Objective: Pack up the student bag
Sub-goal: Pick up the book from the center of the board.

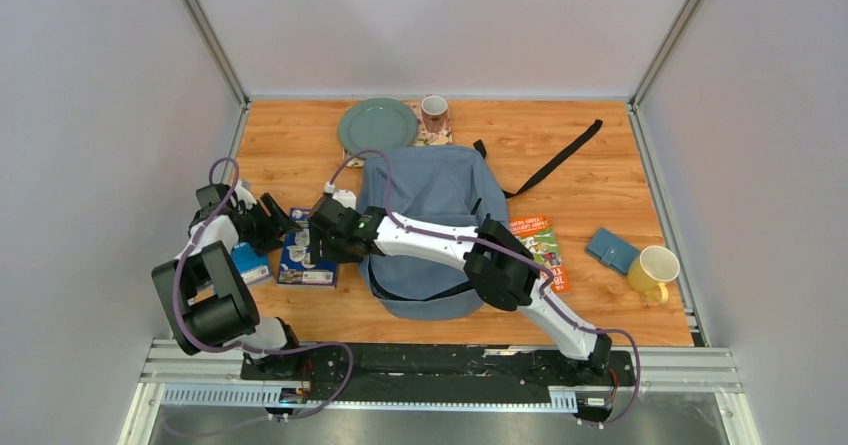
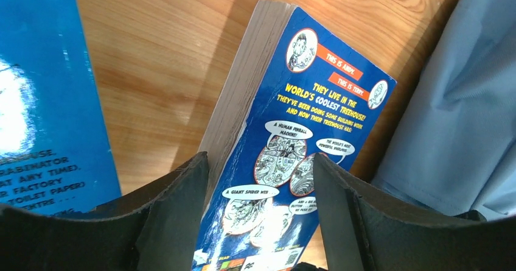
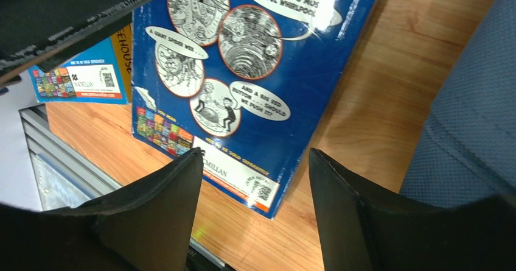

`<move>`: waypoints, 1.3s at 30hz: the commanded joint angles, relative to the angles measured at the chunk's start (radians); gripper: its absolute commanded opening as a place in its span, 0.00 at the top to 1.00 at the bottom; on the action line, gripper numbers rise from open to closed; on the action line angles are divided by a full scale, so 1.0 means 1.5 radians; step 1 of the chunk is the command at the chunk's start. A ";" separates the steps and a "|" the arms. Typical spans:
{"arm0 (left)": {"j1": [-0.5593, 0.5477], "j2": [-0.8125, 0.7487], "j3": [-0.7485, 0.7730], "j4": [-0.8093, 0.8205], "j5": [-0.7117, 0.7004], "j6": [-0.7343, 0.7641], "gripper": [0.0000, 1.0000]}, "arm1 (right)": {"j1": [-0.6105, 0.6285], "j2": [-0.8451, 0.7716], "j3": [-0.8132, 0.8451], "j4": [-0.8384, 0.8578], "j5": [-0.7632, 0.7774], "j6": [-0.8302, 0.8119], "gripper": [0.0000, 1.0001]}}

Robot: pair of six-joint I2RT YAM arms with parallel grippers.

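Student bag [image 1: 430, 180] lies flat mid-table, grey-blue, with one black strap trailing toward the far right. The right arm stretches across its near half. I cannot tell from here whether the main zip is open.

Just beside the bag's left edge, a dark blue paperback [image 2: 304, 119] lies back cover up on the wooden table [image 2: 158, 52]. A light blue book [image 2: 42, 100] lies near it on the other side, with bare wood between them.

Left gripper [image 2: 260, 161]: fingers [image 2: 176, 210] spread wide, one on each side of the paperback's near end. Whether they touch it cannot be made out.

Right gripper [image 3: 255, 158]: fingers [image 3: 164, 210] also spread, nothing between them, poised over the paperback's barcode corner and the wood beside it.

Likely step: taking the paperback for the bag.

- Settle the left gripper lower so one pad meets the page edge and the other the spine side, then close square across the width. The glossy cover looks slick, so a skewed pinch could let it pivot.
- Watch the bag fabric by the spine-side finger, which could get caught in the pinch.
- Both grippers crowd one book. The right would do better leaving it and tending the bag's mouth.
- Lift level, since a thick paperback held at one end may droop.
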 commanded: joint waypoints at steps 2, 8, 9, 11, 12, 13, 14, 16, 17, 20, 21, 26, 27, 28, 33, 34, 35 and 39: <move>0.003 0.009 0.012 -0.029 0.070 0.020 0.31 | -0.016 0.012 0.003 0.021 -0.024 0.026 0.32; 0.002 -0.025 -0.027 -0.025 0.091 0.016 0.35 | -0.025 0.033 0.003 0.039 -0.092 0.029 0.33; 0.003 -0.032 -0.032 -0.023 0.093 0.015 0.35 | -0.025 0.036 0.004 0.039 -0.093 0.029 0.33; 0.003 -0.048 -0.044 -0.020 0.089 0.018 0.36 | -0.026 0.041 0.004 0.036 -0.100 0.028 0.33; 0.002 -0.051 -0.045 -0.021 0.080 0.018 0.36 | -0.025 0.042 0.004 0.035 -0.100 0.029 0.33; 0.003 -0.053 -0.045 -0.023 0.071 0.018 0.36 | -0.025 0.045 0.004 0.033 -0.099 0.031 0.33; 0.003 -0.058 -0.044 -0.027 0.040 0.017 0.36 | -0.025 0.045 0.003 0.027 -0.097 0.032 0.33; 0.002 -0.064 -0.045 -0.028 0.021 0.022 0.37 | -0.027 0.046 -0.001 0.028 -0.100 0.037 0.33; 0.001 -0.070 -0.044 -0.029 0.004 0.023 0.37 | -0.028 0.046 -0.002 0.028 -0.101 0.038 0.33; -0.001 -0.076 -0.042 -0.036 -0.028 0.025 0.37 | -0.028 0.046 -0.004 0.029 -0.101 0.040 0.33; -0.002 -0.078 -0.043 -0.036 -0.038 0.025 0.37 | -0.029 0.045 -0.004 0.027 -0.099 0.041 0.33; -0.009 -0.094 -0.054 -0.018 -0.036 0.021 0.36 | -0.030 0.037 -0.017 0.026 -0.092 0.045 0.33; -0.010 -0.094 -0.054 -0.017 -0.036 0.021 0.36 | -0.031 0.036 -0.019 0.027 -0.090 0.046 0.33; -0.011 -0.095 -0.054 -0.018 -0.039 0.019 0.36 | -0.032 0.035 -0.021 0.026 -0.088 0.046 0.33; -0.010 -0.091 -0.060 -0.004 -0.015 0.018 0.35 | -0.035 0.031 -0.028 0.029 -0.095 0.049 0.33; -0.010 -0.081 -0.057 -0.012 0.002 0.021 0.35 | -0.035 0.029 -0.029 0.029 -0.099 0.049 0.33; -0.012 -0.059 -0.049 -0.018 0.028 0.022 0.38 | -0.036 0.028 -0.030 0.032 -0.100 0.049 0.33; -0.015 -0.044 -0.043 -0.024 0.050 0.030 0.43 | -0.038 0.024 -0.035 0.046 -0.109 0.050 0.34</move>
